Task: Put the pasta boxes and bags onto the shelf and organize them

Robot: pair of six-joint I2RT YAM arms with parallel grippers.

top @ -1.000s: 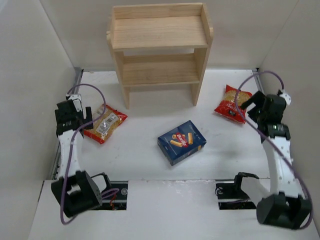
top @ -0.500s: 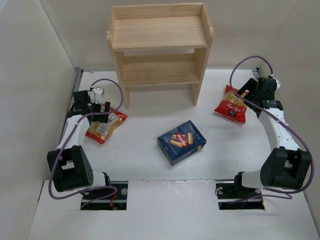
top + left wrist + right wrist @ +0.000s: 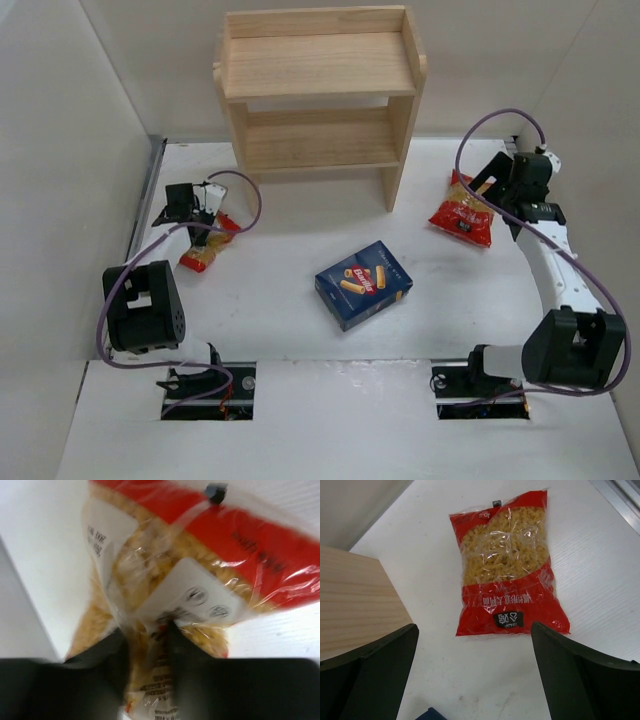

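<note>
Looking first at the left side, we find the left gripper [image 3: 207, 222] closed on the labelled bag [image 3: 203, 247], the red one with a white label over its clear window. In the left wrist view its two dark fingers [image 3: 100, 680] pinch a fold of the plastic with almost no gap between them, and yellow pasta shows through the film just above the pinch. From above, this bag looks narrow and tipped on edge rather than flat. It is over the white table [image 3: 300, 225], to the left of the wooden shelf [image 3: 320, 100]. We cannot tell whether it is fully off the surface.

On the other side, the right gripper [image 3: 474, 630] is spread wide and holds nothing. Its fingers [image 3: 375, 675] frame the second bag [image 3: 507, 565], which lies flat on the table with its clear window up, apart from both fingers. That bag rests to the right of the shelf, near the right side panel, whose pale wood fills the left edge of the right wrist view.

We see the blue pasta box [image 3: 363, 284] lying flat in the middle of the table, in front of the shelf and well apart from both bags and both grippers. One dark blue corner of it shows at the bottom edge of the right wrist view.
</note>
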